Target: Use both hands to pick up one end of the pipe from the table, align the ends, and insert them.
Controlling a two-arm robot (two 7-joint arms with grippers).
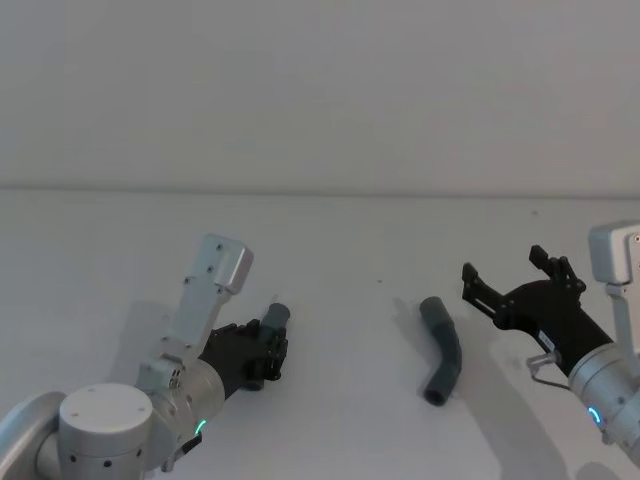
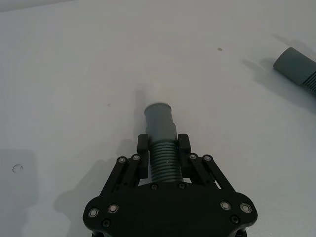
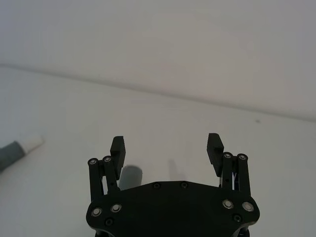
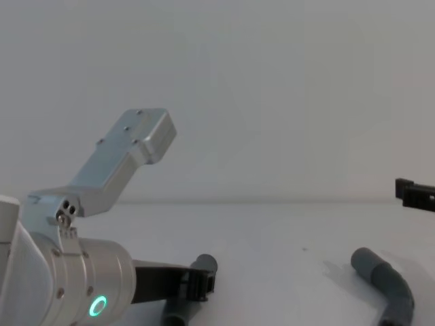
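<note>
**Head view.** Nearest is my left gripper (image 1: 264,345), closed on one hose piece (image 1: 276,317), whose smooth end sticks out past the fingertips. My right gripper (image 1: 504,266) is open and holds nothing. The second hose piece (image 1: 443,350) lies on the table (image 1: 350,250). It is just beside the right gripper, on the side toward the left gripper, and not between its fingers.

**Left wrist view.** The left gripper clamps the ribbed section directly behind the smooth cuff (image 2: 159,118). The second hose piece shows well apart from it.

**Right wrist view.** The right gripper's jaws stand wide. A grey cuff of the second hose piece shows low beside one finger, inside the gap as seen from here. Farther off toward the left gripper is a white-tipped end (image 3: 30,143); I judge it belongs to the held piece.

**Chest view.** The held piece sits low, near the table; I cannot tell whether its lower end rests on the surface. The second hose piece lies bent and flat, below the right gripper.

**Assessment.**
- Both pieces look light.
- The ribbed middle will likely flex, so a grip far from the end would let that end wander.
- The smooth cuffs look stiffer but slippery.
- I would take the second piece on the ribs just behind its cuff, as on the left.
</note>
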